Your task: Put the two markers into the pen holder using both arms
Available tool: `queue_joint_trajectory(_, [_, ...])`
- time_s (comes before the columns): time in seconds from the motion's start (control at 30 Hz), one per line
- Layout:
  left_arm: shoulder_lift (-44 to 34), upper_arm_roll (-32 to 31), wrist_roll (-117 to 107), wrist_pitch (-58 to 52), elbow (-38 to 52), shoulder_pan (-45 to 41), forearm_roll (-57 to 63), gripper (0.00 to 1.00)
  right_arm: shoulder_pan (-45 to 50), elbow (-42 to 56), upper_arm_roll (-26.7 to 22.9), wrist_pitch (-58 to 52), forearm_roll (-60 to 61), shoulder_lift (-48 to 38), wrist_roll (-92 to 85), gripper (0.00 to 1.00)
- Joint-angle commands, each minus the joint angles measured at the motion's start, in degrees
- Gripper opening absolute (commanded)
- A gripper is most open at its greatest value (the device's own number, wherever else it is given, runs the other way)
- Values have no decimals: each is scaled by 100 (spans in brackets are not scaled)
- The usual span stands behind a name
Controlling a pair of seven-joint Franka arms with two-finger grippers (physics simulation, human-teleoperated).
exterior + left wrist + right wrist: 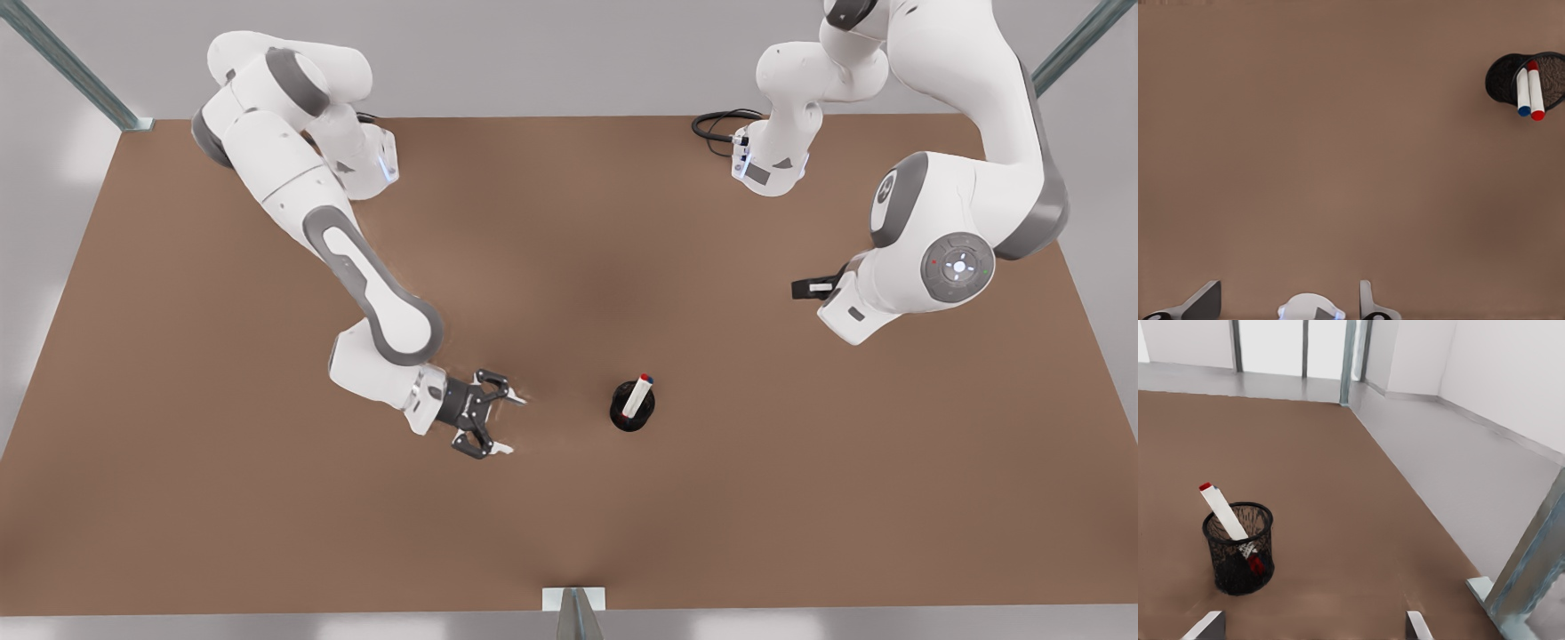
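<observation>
The holder (632,416) stands upright on the table (800,498), roughly midway between the table's side edges and nearer the edge that runs along the bottom of the front view than the opposite one. Both markers are inside it. In the left wrist view the red marker (1536,93) and the blue marker (1523,92) lie side by side, touching or nearly so, and lean against the same part of the rim, with their coloured ends sticking out above it. In the front view they lean mostly towards the front view's top.

The right tool (512,425) is low over the table, beside the holder on the front view's left but apart from it. It lies nearly level and points at the holder. Its fingers are spread wide and hold nothing.

The left tool (1289,288) is well apart from the holder, raised above the table on the front view's right. Its wrist view looks straight down on the table, with the holder near the view's top-right corner. Its fingers (1205,303) are likewise spread wide, with nothing between them.

A metal post (575,613) rises at the middle of the table's edge nearest the holder. A black cable (716,124) lies coiled at the far edge beside an arm's base.
</observation>
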Motion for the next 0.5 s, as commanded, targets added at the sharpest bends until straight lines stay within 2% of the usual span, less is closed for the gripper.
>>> queue_joint_trajectory(0.0, [-3, -2, 575, -143, 7, 0, 2, 100, -486, 169, -784, -4507, -3397, -136, 8650, 100])
queue_joint_trajectory(0.03, [6, -2, 575, -161, -1, 9, -16, 100, -451, 995, -898, -5907, -4945, -39, 10605, 100])
queue_joint_trajectory(0.1, [103, -2, 575, -284, -1, 9, -25, 100, -363, 2060, -908, -6903, -6838, -275, 11770, 100])
queue_joint_trajectory(0.17, [111, -2, 575, -319, 7, 0, -25, 100, 191, 1947, -1514, -7193, -6972, -1919, 11779, 100])
queue_joint_trajectory(0.23, [111, -2, 575, -319, -1, 0, -25, 100, 217, 1464, -1532, -7193, -6902, -2842, 11832, 100])
queue_joint_trajectory(0.3, [103, -2, 567, -319, -1, 0, -16, 100, 270, 1094, -1725, -7132, -6638, -3194, 12096, 100])
queue_joint_trajectory(0.47, [111, -2, 558, -328, -1, 0, -25, 100, 279, 1033, -1866, -7150, -6620, -3238, 12184, 100])
